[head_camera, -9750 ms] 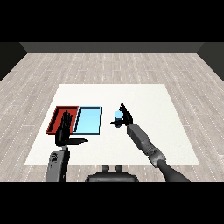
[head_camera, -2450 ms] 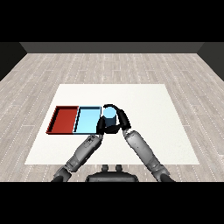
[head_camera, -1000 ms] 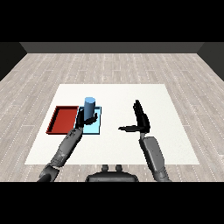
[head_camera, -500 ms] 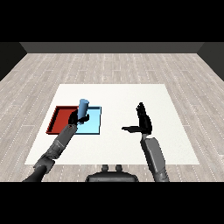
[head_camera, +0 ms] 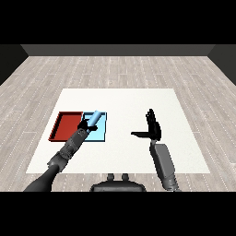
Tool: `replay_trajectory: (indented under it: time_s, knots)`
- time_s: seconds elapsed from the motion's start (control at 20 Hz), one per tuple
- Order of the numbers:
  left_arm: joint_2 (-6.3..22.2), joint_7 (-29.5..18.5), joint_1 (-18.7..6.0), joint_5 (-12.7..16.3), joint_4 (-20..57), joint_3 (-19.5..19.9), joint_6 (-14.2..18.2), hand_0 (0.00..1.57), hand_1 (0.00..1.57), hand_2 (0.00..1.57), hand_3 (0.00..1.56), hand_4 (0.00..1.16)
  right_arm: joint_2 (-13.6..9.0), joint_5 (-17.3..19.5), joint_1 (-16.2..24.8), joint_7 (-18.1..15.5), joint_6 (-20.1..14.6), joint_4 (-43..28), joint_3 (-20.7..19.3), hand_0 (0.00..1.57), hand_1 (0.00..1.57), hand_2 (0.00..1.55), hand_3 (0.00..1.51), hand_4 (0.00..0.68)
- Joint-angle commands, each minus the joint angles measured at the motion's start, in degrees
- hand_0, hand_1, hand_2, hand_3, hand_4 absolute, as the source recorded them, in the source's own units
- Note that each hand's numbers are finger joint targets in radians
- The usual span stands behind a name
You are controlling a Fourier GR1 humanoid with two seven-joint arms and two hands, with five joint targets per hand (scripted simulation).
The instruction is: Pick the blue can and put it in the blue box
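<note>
The blue can [head_camera: 94, 118] is tilted, its top leaning to the right, over the light blue tray [head_camera: 99, 133]. My left hand [head_camera: 85, 126] is curled round the can's lower end, at the tray's left part. The red tray [head_camera: 67, 126] lies right beside the blue one, on its left. My right hand [head_camera: 152, 129] stands upright over the table well to the right of both trays, fingers straight and thumb stretched out to the left, holding nothing.
Both trays lie on the left half of the white table [head_camera: 124, 103]. My left forearm [head_camera: 64, 153] reaches in from the lower left across the table's front edge. My right forearm [head_camera: 163, 164] rises from the lower right.
My left hand has drawn the can lower and nearer, and the can now tilts further to the right over the blue tray. The right hand has barely moved.
</note>
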Motion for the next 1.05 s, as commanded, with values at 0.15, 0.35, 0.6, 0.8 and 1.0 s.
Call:
replay_trajectory:
  time_s: [0.15, 0.35, 0.6, 0.8, 1.0]
  knots:
    - [-2.77, -2.86, 1.19, -0.03, 6.14, 0.54, -10.89, 1.46, 1.46, 1.34, 0.13, 0.62, -1.33, -1.02, 1.30, -3.34, 1.55, 2.97, -2.48, 0.00, 0.00, 0.00, 0.00, 0.000]
    - [-1.83, -2.45, -1.87, -0.34, 8.41, 0.31, -21.95, 0.00, 0.00, 0.00, 0.00, 0.00, -1.47, -2.50, -1.82, -3.12, 2.76, 6.32, -3.77, 0.00, 0.00, 0.00, 0.00, 0.000]
    - [-1.29, -4.71, -0.39, 4.38, 5.68, 7.01, 5.89, 0.00, 0.00, 0.00, 0.00, 0.00, -1.55, -1.09, 2.45, -6.28, 2.79, 4.78, -2.99, 0.00, 0.00, 0.00, 0.00, 0.000]
    - [-1.86, -15.82, -0.20, 7.03, -2.51, 10.84, 19.85, 0.00, 0.00, 0.00, 0.00, 0.00, -2.04, 0.13, -0.82, -3.96, 1.72, 3.81, -2.29, 0.00, 0.00, 0.00, 0.00, 0.000]
    - [-1.23, -33.60, 2.40, 12.83, -16.11, 16.69, 16.05, 0.00, 0.00, 0.00, 0.00, 0.00, -4.32, 1.76, -0.27, -4.36, 3.35, 4.13, -1.40, 0.00, 0.00, 0.00, 0.00, 0.000]
